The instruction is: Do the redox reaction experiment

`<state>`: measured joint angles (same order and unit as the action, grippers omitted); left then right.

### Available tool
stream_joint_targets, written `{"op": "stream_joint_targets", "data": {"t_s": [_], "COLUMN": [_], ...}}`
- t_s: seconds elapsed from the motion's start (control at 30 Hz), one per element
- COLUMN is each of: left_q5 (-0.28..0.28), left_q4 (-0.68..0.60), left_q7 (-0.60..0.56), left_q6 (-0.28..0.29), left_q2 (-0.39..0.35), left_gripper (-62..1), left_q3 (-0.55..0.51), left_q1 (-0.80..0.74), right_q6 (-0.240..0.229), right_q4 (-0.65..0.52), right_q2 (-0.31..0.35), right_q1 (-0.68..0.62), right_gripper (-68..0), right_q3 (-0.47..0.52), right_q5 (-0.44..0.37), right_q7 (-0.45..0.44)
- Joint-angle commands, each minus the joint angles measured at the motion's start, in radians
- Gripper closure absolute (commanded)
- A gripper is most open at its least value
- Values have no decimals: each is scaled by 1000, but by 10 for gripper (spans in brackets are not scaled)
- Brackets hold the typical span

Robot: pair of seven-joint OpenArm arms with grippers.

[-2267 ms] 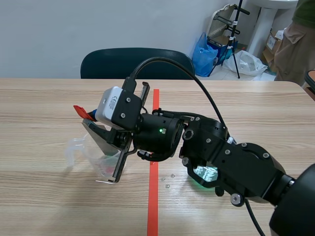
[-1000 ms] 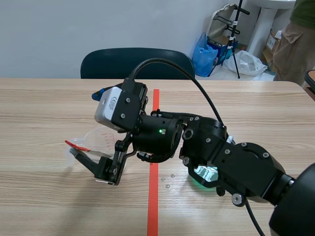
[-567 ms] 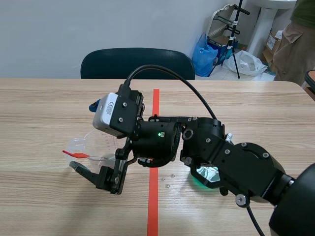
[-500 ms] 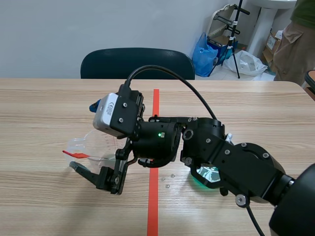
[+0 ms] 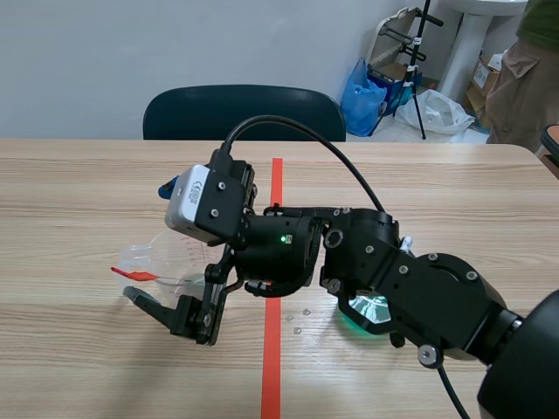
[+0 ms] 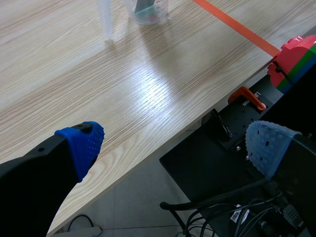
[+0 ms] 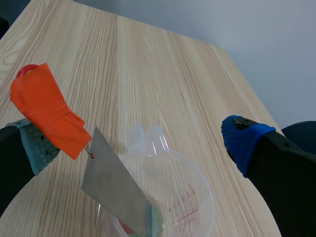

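1. Pale wood-grain table [image 5: 87, 175], with a dark chair [image 5: 244, 109] beyond it. A clear measuring beaker [image 5: 166, 253] stands on the table.
2. A grey metal strip [image 7: 113, 187] leans in the measuring beaker [image 7: 185, 197]. Its lower end is inside and its orange tape [image 7: 47, 111] end sticks out past the rim.
3. The right gripper [image 7: 138, 140] straddles the beaker, its fingers spread wide and clamping nothing. The grey-green pad [image 7: 39, 145] sits just beside the tape; contact is unclear.
4. The left gripper [image 6: 174, 145] hangs well apart from the beaker, past the table's edge. Its blue-padded fingers are wide apart and empty.
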<state>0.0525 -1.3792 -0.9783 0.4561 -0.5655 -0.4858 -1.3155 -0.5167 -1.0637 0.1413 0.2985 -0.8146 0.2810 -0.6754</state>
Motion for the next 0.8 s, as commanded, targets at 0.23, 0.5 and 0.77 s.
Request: {"op": "stream_joint_targets", "data": {"t_s": [0.23, 0.5, 0.77], "left_q5": [-11, -11, -29], "left_q4": [-10, -10, -10], "left_q7": [-20, -20, -20], "left_q6": [3, 3, 3], "left_q2": [2, 2, 3], "left_gripper": [-615, -615, -615], "left_q3": [0, 0, 0], "left_q1": [-1, -1, -1], "right_q6": [3, 3, 3], "right_q4": [-9, -9, -9], "right_q2": [-8, -8, -8], "right_q1": [12, 14, 14], "right_gripper": [-679, -679, -679], "right_q3": [0, 0, 0], "right_q5": [-15, -15, -15], "right_q7": [-11, -11, -11]}}
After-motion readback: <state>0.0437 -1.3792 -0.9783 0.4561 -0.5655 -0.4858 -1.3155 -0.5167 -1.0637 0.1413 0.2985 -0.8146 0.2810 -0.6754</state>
